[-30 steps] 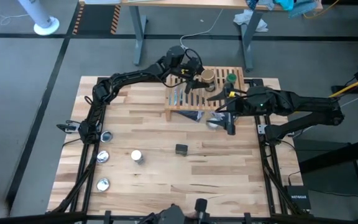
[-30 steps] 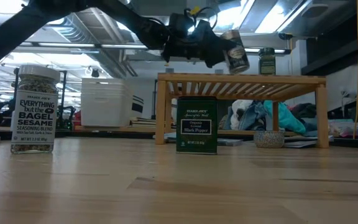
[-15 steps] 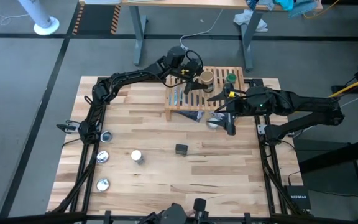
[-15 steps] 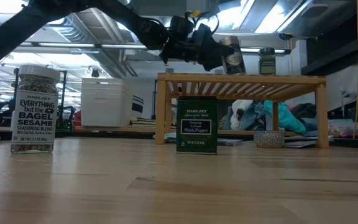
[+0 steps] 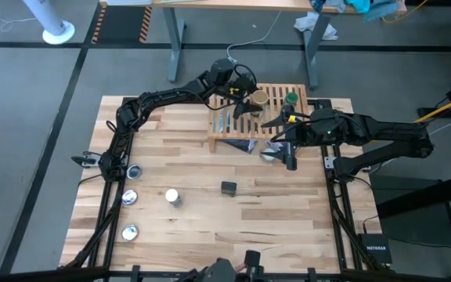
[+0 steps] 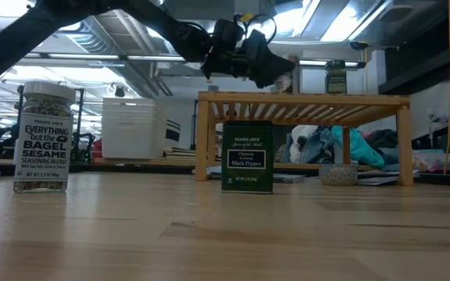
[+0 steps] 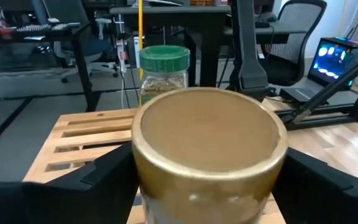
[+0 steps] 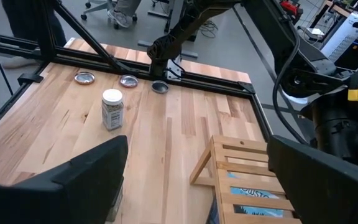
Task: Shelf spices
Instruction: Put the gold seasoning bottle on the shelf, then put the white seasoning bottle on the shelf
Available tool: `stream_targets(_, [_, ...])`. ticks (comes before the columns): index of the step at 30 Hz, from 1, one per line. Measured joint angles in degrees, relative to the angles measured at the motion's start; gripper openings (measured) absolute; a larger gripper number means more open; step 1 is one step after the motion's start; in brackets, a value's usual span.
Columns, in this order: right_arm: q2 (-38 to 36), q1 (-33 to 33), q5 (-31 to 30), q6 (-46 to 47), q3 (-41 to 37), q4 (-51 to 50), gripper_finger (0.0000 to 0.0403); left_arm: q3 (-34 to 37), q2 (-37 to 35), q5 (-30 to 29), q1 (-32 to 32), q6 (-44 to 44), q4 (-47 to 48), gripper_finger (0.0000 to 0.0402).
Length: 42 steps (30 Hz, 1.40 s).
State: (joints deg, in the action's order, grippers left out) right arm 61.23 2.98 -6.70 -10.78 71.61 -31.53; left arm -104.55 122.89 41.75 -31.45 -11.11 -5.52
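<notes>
Tan jar on the shelf

Your left hand (image 7: 204,180) stands open around the tan jar (image 5: 259,98) on the shelf (image 5: 229,125), green-lidded jar (image 5: 290,99) at its 3 o'clock; your right hand (image 5: 279,150) waits open

Seen from the right wrist: the right tool (image 8: 194,186) has two dark fingers (image 8: 73,180) spread wide apart. Between them lies a wooden surface (image 8: 166,134). A white-capped jar (image 8: 112,109) stands upright on it. Beyond the jar, three flat silver round pieces (image 8: 128,80) lie near the far edge. A slatted wooden shelf (image 8: 241,171) sits close by.
</notes>
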Motion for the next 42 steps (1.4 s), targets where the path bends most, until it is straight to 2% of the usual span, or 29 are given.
stream_targets(8, [0.02,0.00,-0.03,-0.01,0.00,-0.02,0.0390,0.00,0.00,-0.50,1.14,-1.15,-3.01,0.0307])
stream_targets(23, [0.02,0.02,0.22,0.02,0.00,-0.43,0.0390,0.04,0.00,-5.41,1.40,5.97,-16.18,0.0308])
stream_targets(32, [0.04,0.02,0.26,0.02,0.00,-1.00,0.0390,-0.20,-4.75,-5.52,-0.49,11.13,-17.40,0.0308])
stream_targets(36, [0.04,0.01,0.27,0.81,-0.01,-1.62,0.0390,-0.20,-8.93,-5.35,-1.59,12.41,-10.07,0.0308])
stream_targets(38, [0.04,0.01,0.28,1.65,-0.02,-1.73,0.0390,-0.20,-12.28,-5.21,-2.39,11.24,-1.13,0.0308])
stream_targets(42, [0.04,0.02,0.28,1.70,-0.02,-1.82,0.0390,-0.26,-19.13,-5.73,-3.25,3.40,20.77,0.0308])
